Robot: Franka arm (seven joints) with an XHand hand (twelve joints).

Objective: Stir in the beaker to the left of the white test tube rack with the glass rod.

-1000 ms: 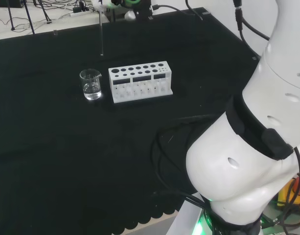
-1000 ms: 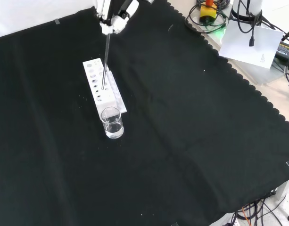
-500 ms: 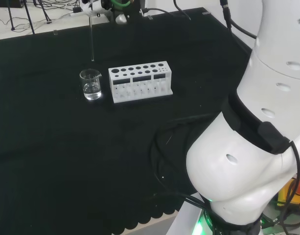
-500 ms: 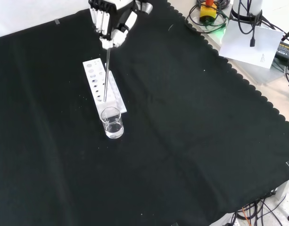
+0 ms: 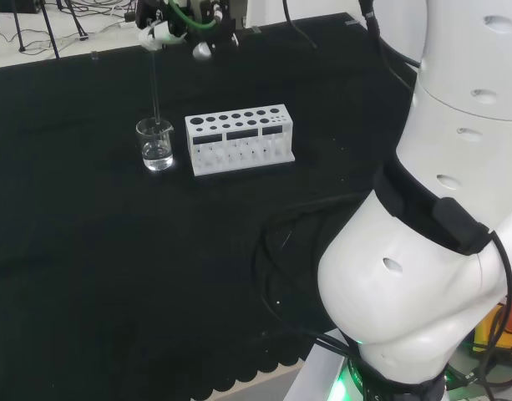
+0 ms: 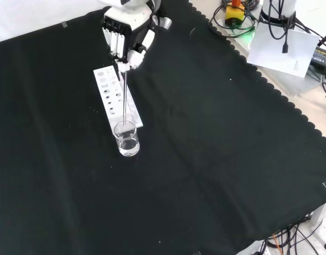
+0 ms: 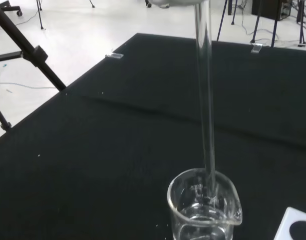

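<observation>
1. We are seeing the hand (image 6: 125, 37) pinching the top of the rod (image 6: 123, 95) between curled fingers and thumb.
2. The rod is hanging upright, its tip sitting inside the beaker's (image 6: 126, 138) mouth.
3. The beaker is standing just beside the rack's (image 5: 239, 139) left end in the head view.

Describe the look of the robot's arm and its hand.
The arm is made of big, rounded, glossy white links with small oval holes, a black band and a black pad around one joint, and black cables running alongside. The hand is white with black segments along its fingers.
</observation>
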